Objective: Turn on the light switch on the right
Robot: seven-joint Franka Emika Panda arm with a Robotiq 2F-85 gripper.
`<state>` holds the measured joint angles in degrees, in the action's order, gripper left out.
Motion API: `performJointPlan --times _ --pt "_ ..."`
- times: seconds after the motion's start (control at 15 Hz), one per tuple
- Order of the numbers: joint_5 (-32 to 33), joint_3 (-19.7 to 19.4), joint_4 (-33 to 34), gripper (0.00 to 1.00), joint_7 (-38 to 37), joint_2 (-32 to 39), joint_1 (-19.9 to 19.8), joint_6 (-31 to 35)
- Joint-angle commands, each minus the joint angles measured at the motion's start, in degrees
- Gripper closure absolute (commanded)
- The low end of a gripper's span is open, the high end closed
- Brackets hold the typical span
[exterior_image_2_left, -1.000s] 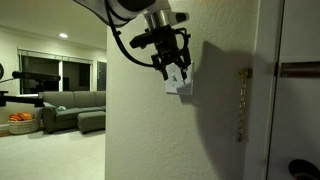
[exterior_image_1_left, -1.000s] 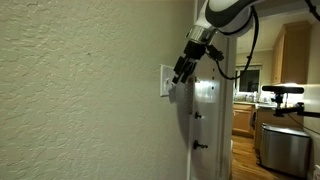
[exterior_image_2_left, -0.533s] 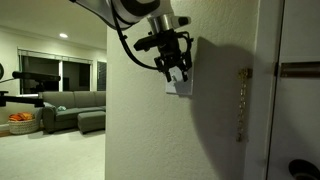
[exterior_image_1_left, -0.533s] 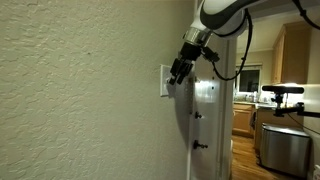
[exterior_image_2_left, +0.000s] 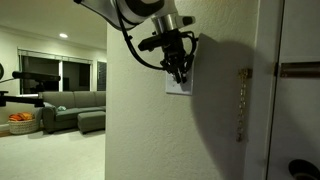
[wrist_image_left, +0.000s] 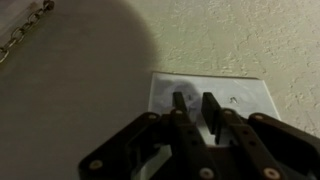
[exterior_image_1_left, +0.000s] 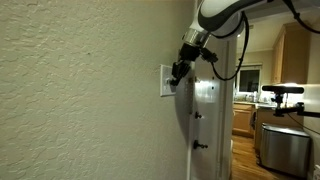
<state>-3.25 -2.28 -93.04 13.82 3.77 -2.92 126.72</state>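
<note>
The light switch [wrist_image_left: 250, 100] is a white rectangular plate on the textured wall; it also shows in both exterior views [exterior_image_1_left: 165, 82] [exterior_image_2_left: 180, 88]. Its toggle is lost in the gripper's shadow. My gripper [wrist_image_left: 195, 100] points steeply down, at a slant to the plate, fingertips at or just off its face. The two dark fingers [wrist_image_left: 180, 102] stand drawn in with only a narrow slit between them, and nothing is held. In both exterior views the gripper [exterior_image_1_left: 176, 72] [exterior_image_2_left: 180, 72] covers the plate's upper part.
A white door [exterior_image_1_left: 205, 120] with dark latch hardware stands beside the switch. A brass door chain [exterior_image_2_left: 241, 100] and door frame [exterior_image_2_left: 295, 100] lie further along the wall. A sofa [exterior_image_2_left: 75, 110] and a kitchen [exterior_image_1_left: 285, 100] are far behind.
The fingers have drawn in from wide apart to nearly together. The gripper has shifted slightly down and closer to the plate.
</note>
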Motion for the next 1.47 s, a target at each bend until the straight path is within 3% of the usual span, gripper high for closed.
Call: performJointPlan --times 0.0,0.67,1.4 --pt "-0.23 -0.23 1.14 0.95 0.74 0.12 -0.51 -0.61" --pt "0.3 -0.27 -2.4 0.94 0.13 -5.22 -0.45 -3.39" --pt "0.3 -0.26 1.03 0.94 -0.12 -4.83 -0.34 -2.64"
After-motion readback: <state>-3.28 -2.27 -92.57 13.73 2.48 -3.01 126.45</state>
